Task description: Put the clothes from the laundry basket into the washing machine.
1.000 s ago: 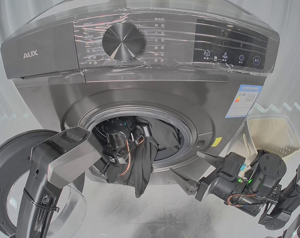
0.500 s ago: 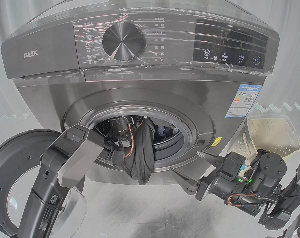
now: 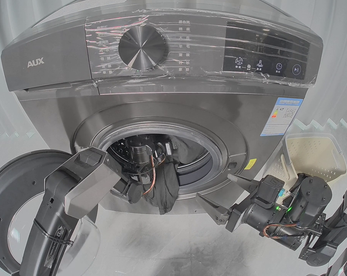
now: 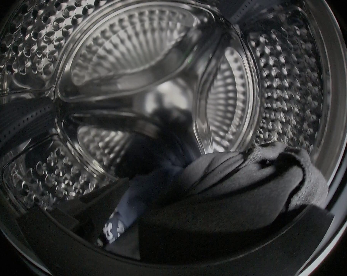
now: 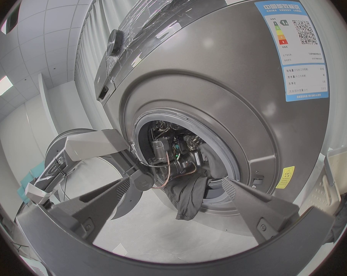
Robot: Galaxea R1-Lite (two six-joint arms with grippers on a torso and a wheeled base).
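Black garment (image 3: 164,188) half inside the open washing machine (image 3: 181,108)
It drapes over the lower rim of the round opening, one end hanging down the grey front. The door (image 3: 12,196) stands swung open at the left. The cream perforated laundry basket (image 3: 315,154) sits by the machine's right side.

The right gripper (image 5: 174,184) is in front of the washer (image 5: 219,77), jaws spread wide. The left arm (image 5: 93,144) enters the port (image 5: 204,129). A dark garment (image 5: 188,198) hangs over the port's lower rim.
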